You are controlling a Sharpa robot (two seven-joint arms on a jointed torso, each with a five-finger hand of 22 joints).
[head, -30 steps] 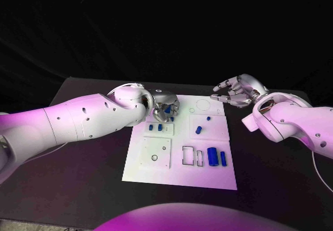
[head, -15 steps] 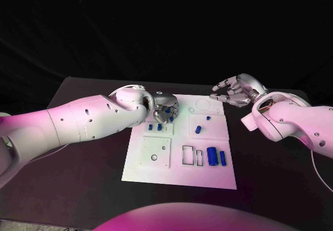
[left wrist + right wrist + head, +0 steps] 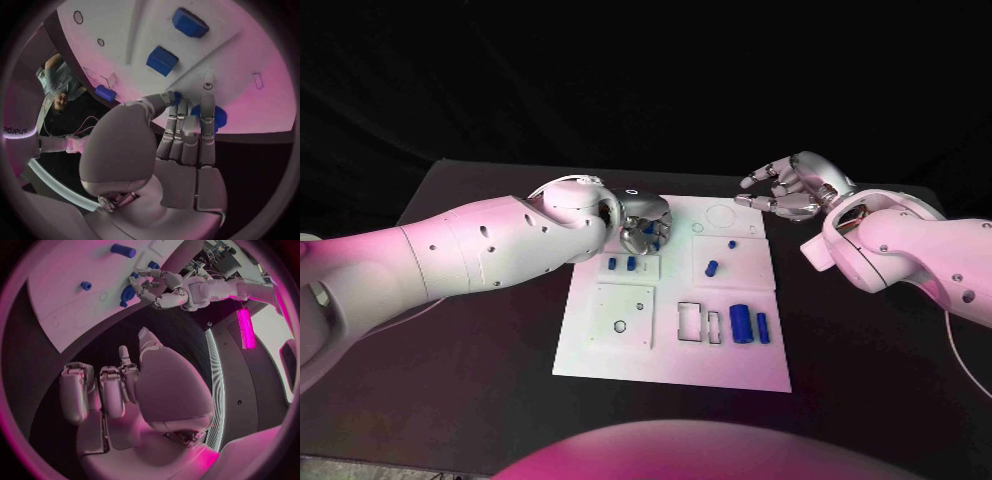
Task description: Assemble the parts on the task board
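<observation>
The white task board [image 3: 672, 362] lies in the middle of the black table. My left hand [image 3: 643, 224] is low over the board's far left corner, fingers pointing down and pinching a round blue part [image 3: 214, 118] against the board [image 3: 134, 30]. The right wrist view shows that hand [image 3: 160, 291] with the blue part [image 3: 128, 293] at its fingertips. My right hand [image 3: 792, 190] hovers off the board's far right corner, fingers loosely bent and apart, holding nothing. Two small blue parts [image 3: 620, 264] stand just in front of the left hand.
A blue part [image 3: 713, 268] and a tiny one [image 3: 731, 244] sit in the right square plate. Two long blue parts [image 3: 749, 325] lie beside rectangular slots [image 3: 691, 322] at the near right. The near left plate [image 3: 625, 316] has small holes. Dark table surrounds the board.
</observation>
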